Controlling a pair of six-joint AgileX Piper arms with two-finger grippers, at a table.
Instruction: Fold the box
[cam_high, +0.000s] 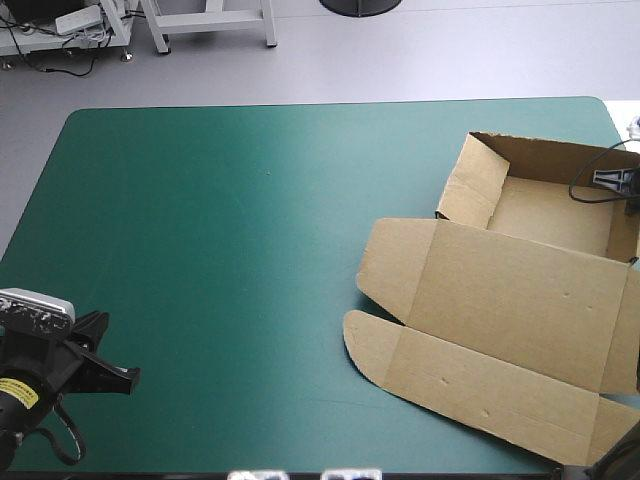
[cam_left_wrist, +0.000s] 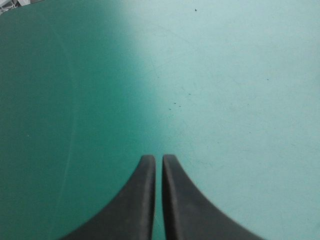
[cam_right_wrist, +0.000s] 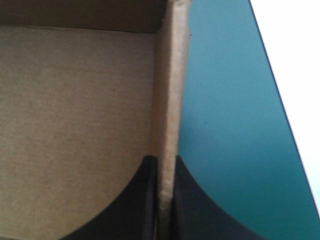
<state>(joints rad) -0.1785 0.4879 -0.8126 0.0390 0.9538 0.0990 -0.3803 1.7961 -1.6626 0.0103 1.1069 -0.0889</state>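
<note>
**Teal-green counter, brown box open at its right side**

Teal-green cover (cam_high: 230, 250) spreads over the whole counter, and most of it is bare. At the near left corner sits the left tool (cam_high: 122, 375). In its own wrist view the left tool (cam_left_wrist: 158, 159) has its two black fingers (cam_left_wrist: 142, 200) drawn narrow, only a thin slit between them and nothing held. Only bare cover lies ahead of it. It is well apart from the board.

The box (cam_high: 510, 300) lies on the right half of the counter, turned slightly askew to the edges. Nearest is its long front flap (cam_high: 470, 385), flat on the cover with a rounded corner toward the left. Beyond that lies the lid (cam_high: 520, 295), also flat, with a side flap (cam_high: 395, 262) spread out on its left. Farther still, near the far right corner, stands the tray (cam_high: 550, 215), open at the top with its left and far walls raised.

The right tool (cam_right_wrist: 165, 160) is at the tray's right wall (cam_right_wrist: 170, 100). Its fingers pinch that upright strip of board, one finger (cam_right_wrist: 135, 200) inside over the tray's floor, the other outside over the cover. In the high view this tool (cam_high: 625, 195) shows only as a dark shape at the counter's right edge.
</note>
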